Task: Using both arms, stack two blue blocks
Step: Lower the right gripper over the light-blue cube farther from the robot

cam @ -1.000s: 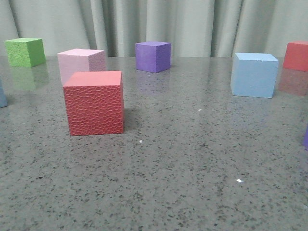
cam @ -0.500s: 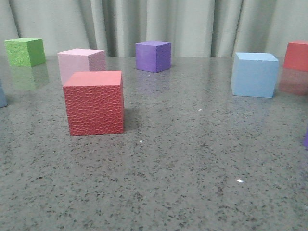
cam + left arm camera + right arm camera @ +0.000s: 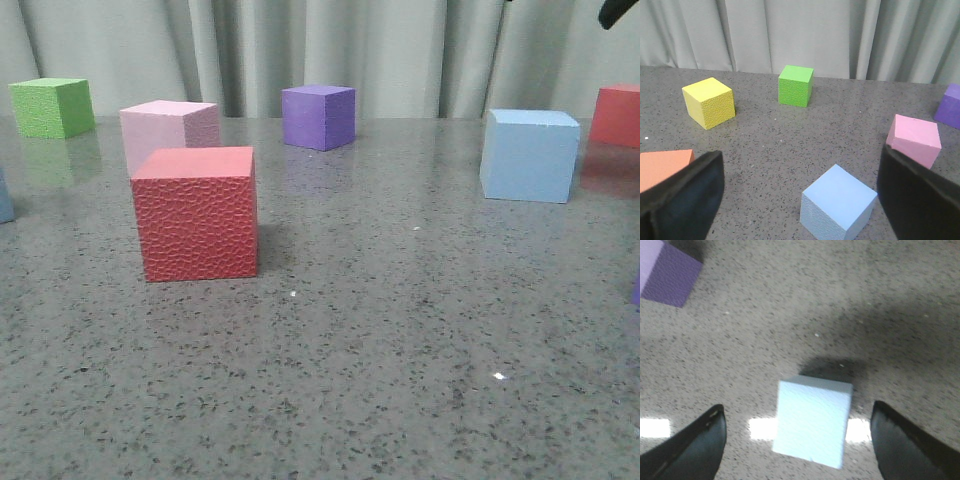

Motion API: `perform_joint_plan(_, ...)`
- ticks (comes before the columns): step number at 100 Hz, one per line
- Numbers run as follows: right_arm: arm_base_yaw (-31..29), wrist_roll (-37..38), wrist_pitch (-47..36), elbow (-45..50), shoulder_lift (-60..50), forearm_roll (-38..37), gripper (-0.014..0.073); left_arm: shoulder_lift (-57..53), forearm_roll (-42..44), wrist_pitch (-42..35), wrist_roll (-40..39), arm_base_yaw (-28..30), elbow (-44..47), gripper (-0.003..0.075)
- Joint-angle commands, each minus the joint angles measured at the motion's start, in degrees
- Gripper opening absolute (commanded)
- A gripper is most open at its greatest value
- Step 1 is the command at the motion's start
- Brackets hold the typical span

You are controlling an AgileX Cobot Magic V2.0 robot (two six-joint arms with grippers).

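Left hand (image 3: 800,200) spread wide above one blue block (image 3: 838,202) on the speckled worktop (image 3: 765,135) (pink cube (image 3: 914,140) just beside), right hand (image 3: 800,440) likewise wide open, hovering over the other blue block (image 3: 812,421), fingers (image 3: 690,445) well clear.

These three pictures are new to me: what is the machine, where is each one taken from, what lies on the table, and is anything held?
It is a robot with two arms, each ending in a two-fingered end effector. The front view looks forward over a speckled grey table. On it stand a red cube, a pink cube, a green cube, a purple cube and a light-blue block. The other two pictures come from cameras on the wrists. The left end effector is open above another light-blue block; a yellow cube also shows there. The right end effector is open above the light-blue block seen in front. Nothing is held.
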Motion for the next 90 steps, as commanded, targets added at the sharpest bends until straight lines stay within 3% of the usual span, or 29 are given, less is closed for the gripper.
perform_joint_plan(1, 1.4, 0.9, 4.5, -3.6, -0.7, 0.0, 0.0589, 0.4, -0.5, -4.6, -0.1, 0.3, -2.2, 0.06)
perform_joint_plan(24, 3.1, 4.3, 5.0, -3.8, 0.9, -6.2, 0.0589, 0.4, -0.5, -4.6, -0.1, 0.3, -2.2, 0.06)
perform_joint_plan(90, 3.1, 4.6, 5.0, 4.9, 1.2, -5.7, 0.0589, 0.4, -0.5, -4.6, -0.1, 0.3, -2.2, 0.06)
